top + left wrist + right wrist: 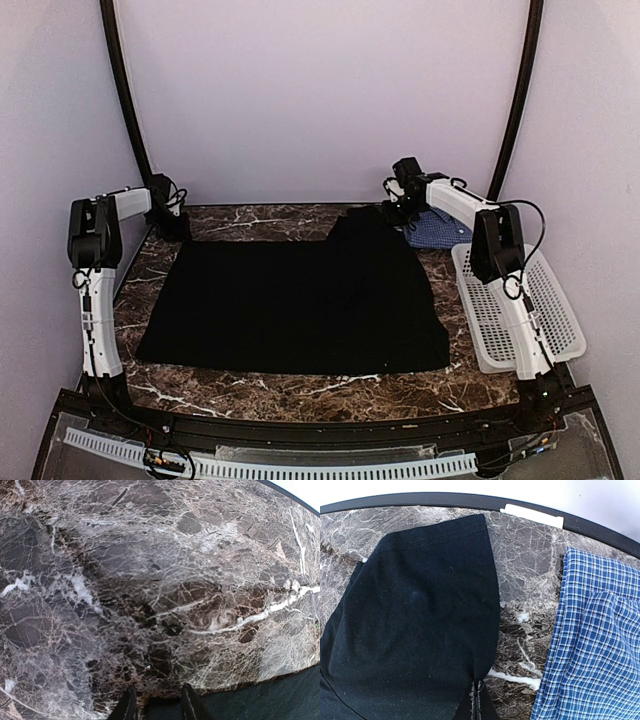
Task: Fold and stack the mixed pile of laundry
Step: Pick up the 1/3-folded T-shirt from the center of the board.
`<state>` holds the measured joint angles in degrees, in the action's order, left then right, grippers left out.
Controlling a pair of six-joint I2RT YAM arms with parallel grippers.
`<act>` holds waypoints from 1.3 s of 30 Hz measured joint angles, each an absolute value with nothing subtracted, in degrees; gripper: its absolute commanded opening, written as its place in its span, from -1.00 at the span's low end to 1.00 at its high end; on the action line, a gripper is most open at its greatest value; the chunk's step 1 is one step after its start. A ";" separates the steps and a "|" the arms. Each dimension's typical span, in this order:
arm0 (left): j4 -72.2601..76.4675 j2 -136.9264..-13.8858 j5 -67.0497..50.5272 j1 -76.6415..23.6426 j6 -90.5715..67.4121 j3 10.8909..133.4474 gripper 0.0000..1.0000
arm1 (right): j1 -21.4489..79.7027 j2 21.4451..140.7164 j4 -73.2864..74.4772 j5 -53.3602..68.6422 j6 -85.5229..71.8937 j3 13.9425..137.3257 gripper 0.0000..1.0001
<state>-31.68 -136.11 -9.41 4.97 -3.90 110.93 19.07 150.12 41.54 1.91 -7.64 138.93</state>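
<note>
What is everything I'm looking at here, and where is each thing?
black garment: one, black, spread flat across the middle of the table.
checked shirt: one, blue and white, folded at the far right of the table, beside the black garment.
basket: one, white perforated plastic, along the table's right edge.
table: one, brown marble with white veins, under everything.
left arm: one, white and black, reaching to the far left corner.
right arm: one, white and black, reaching to the far right.
left gripper: one, black, fingers apart at the black garment's edge.
right gripper: one, black, shut on the black garment's edge.
</note>
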 measured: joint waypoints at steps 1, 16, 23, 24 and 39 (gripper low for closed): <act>-31.77 -136.22 -9.10 4.78 -3.66 111.15 -0.44 | 19.07 150.15 41.56 1.91 -7.64 138.93 -1.00; -32.40 -136.49 -7.44 4.38 -2.72 111.61 -0.48 | 19.07 150.15 41.54 1.96 -7.64 138.93 -1.00; -32.45 -136.49 -7.68 4.78 -3.22 111.59 -0.44 | 19.07 150.15 41.54 2.22 -7.64 138.93 -1.00; -32.42 -136.49 -8.21 5.08 -3.68 111.55 -0.44 | 19.07 150.15 41.56 2.31 -7.64 138.93 -1.00; -31.51 -136.07 -22.63 10.39 -6.68 108.95 -0.49 | 19.07 150.15 41.56 2.35 -7.62 138.93 -1.00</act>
